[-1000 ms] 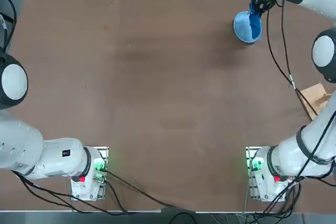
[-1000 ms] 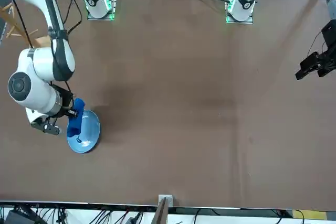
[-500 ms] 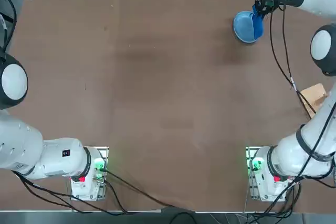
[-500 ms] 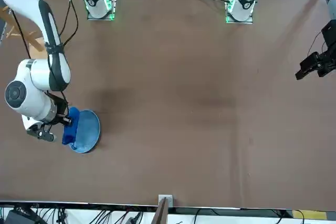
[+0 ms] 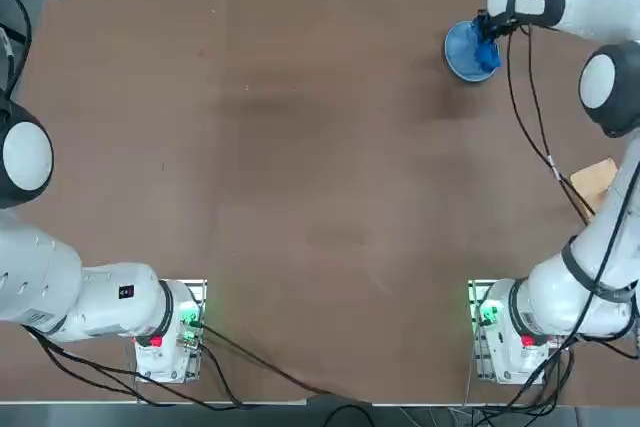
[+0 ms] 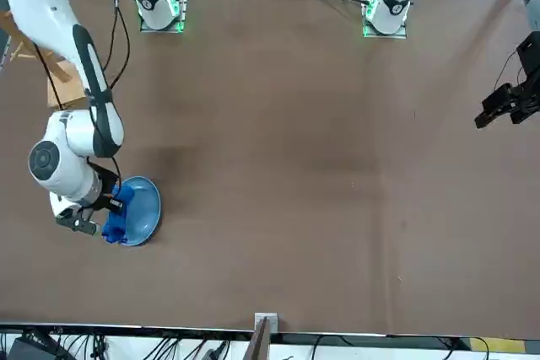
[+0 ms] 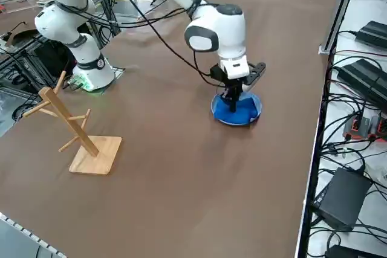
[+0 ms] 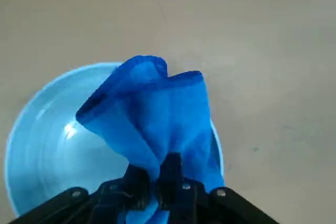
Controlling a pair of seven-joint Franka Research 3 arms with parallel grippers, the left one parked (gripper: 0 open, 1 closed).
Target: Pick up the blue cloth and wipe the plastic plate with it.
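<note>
Jaws of the right gripper (image 8: 157, 182) point straight down, clamped on the blue cloth (image 8: 152, 124), which hangs bunched over the plastic plate (image 8: 42, 150) at the bench's (image 5: 300, 147) far right corner.

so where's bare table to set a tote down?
Nearly the whole table is bare: the wide middle and the parked arm's side. Crowded only at the far corner on the working arm's side, where the right gripper presses the blue cloth onto the plastic plate. A wooden rack occupies that side edge.

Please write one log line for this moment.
right claw: shut on blue cloth | cloth: over plate | phase: wiping
</note>
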